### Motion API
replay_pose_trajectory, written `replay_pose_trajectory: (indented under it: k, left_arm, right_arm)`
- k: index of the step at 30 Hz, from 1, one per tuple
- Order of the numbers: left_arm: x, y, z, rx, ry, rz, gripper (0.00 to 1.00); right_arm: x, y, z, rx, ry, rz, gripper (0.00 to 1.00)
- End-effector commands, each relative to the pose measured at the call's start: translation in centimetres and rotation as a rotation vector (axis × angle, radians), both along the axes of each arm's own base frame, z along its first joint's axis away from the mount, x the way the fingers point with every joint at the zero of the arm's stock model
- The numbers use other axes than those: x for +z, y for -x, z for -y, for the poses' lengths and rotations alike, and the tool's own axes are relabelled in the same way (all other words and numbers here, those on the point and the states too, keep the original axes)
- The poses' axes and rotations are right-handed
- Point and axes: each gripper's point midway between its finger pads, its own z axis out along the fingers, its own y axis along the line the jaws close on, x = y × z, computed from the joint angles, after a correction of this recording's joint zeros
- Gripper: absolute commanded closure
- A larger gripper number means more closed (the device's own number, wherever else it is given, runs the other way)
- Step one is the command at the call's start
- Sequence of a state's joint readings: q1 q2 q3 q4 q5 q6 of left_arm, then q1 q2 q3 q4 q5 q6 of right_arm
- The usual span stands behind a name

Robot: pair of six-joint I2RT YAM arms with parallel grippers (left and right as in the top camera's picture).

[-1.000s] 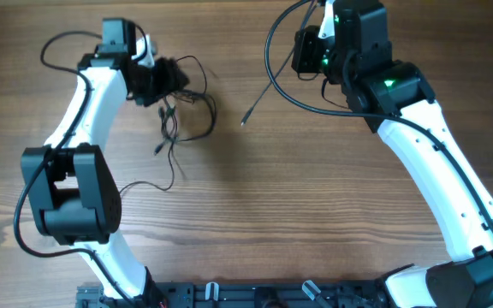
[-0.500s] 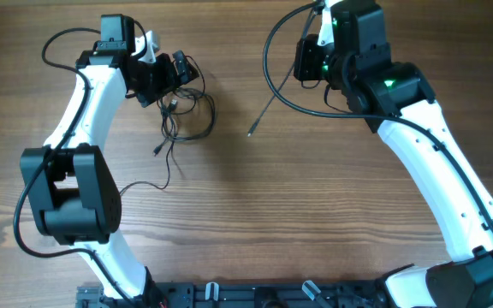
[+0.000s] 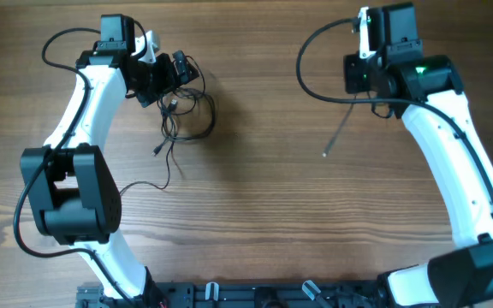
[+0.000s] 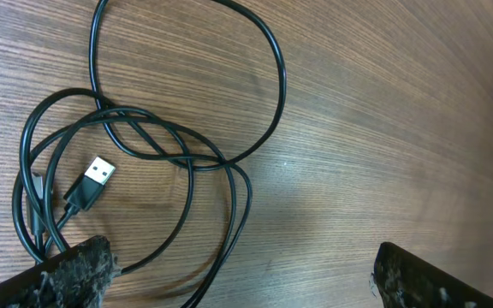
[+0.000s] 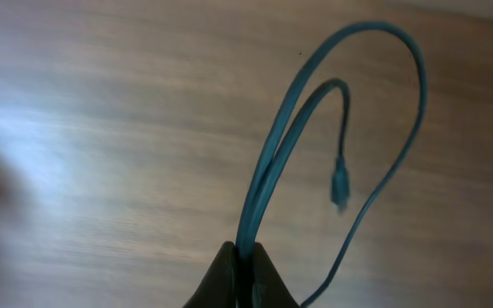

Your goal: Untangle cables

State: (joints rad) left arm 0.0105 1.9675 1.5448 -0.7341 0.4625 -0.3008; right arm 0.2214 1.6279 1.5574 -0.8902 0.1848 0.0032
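The right arm (image 3: 452, 154) has swung off to the right, the right gripper (image 5: 240, 257) pinched shut on one cable (image 5: 270, 171) looping out from it. The left gripper (image 4: 246, 282) has sprung wide open over the other cables (image 4: 157, 150), which lie tangled on the table (image 3: 255, 214), far left.

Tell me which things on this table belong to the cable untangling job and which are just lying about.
Job in hand:
tangled cables
single cable, pinched in the right pincer

Not the job:
thick arm wire
wooden table
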Motion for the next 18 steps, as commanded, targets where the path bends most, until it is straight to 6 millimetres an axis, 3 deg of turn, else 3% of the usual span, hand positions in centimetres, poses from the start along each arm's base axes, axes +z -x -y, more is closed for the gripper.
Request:
replay_pose_trajectory:
  k: [1,7,8,9,10,11,12,18]
  left_arm:
    - [0.0,-0.2,0.0,-0.004,0.013,0.002,0.0]
    - [0.0,-0.2,0.0,-0.004,0.013,0.002,0.0]
    - [0.0,-0.2,0.0,-0.004,0.013,0.002,0.01]
    - [0.0,-0.2,0.0,-0.004,0.013,0.002,0.0]
    - [0.0,-0.2,0.0,-0.004,0.013,0.002,0.0]
    - [0.0,-0.2,0.0,-0.004,0.013,0.002,0.0]
    - [0.0,-0.2,0.0,-0.004,0.013,0.002,0.0]
    - [0.0,-0.2,0.0,-0.004,0.013,0.002,0.0]
  right_arm:
    - [-4.0,-0.2,-0.5,0.063,0.041,-0.114,0.95]
    - [-7.7,0.0,-3.8,0.203,-0.075,-0.227,0.89]
    - [-8.2,0.1,-4.1,0.211,-0.088,-0.241,0.83]
    - [-8.5,0.2,-4.5,0.221,-0.103,-0.252,0.68]
    - [-8.8,0.3,-4.8,0.231,-0.118,-0.262,0.42]
    - [-8.9,0.3,-5.1,0.239,-0.135,-0.269,0.28]
    - [-9.1,0.4,-5.5,0.248,-0.15,-0.277,0.21]
    - [-9.5,1.3,-6.3,0.3,-0.184,-0.316,0.11]
